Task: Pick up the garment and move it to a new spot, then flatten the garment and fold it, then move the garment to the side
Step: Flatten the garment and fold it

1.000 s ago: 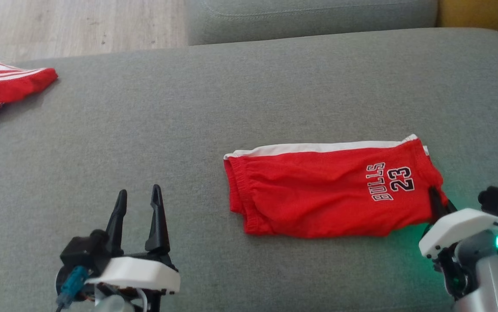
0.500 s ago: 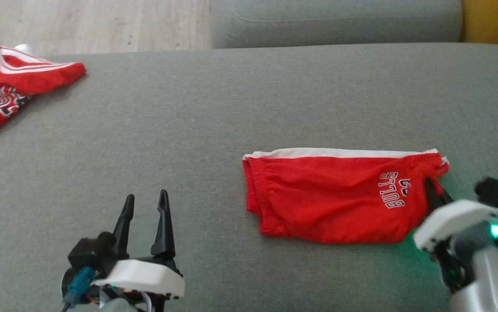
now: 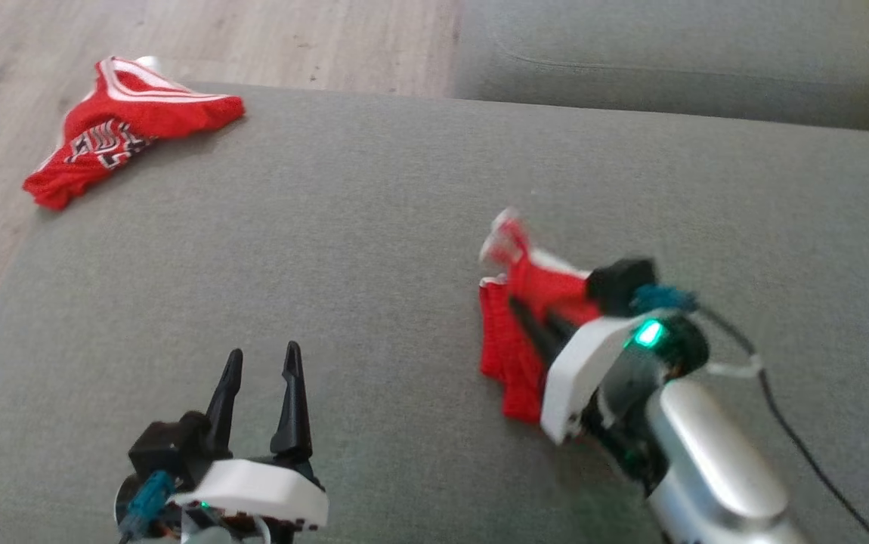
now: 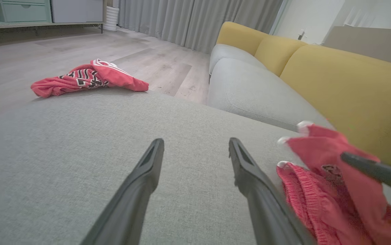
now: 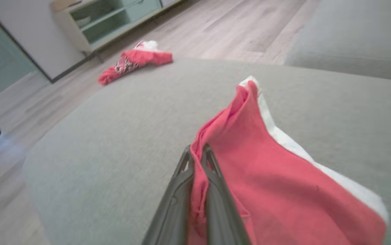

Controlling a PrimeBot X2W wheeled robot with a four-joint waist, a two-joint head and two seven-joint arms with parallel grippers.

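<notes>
Jaws, right gripper (image 5: 197, 149): pressed together, pinching an edge of the red shorts (image 3: 510, 355), probably to carry one end over the other for the fold.
Jaws, left gripper (image 3: 264, 349): spread wide, holding nothing, low over the near-left part of the grey cushion (image 3: 329, 227), seemingly kept clear of the fold.
Shorts: on the cushion, right of its middle. Bunched and doubled over, one end lifted off the cushion. White side stripe shows along the raised edge. Gathered waistband lies on the cushion.
Red jersey (image 3: 132, 128): crumpled at the cushion's far-left corner, well apart from the shorts.
</notes>
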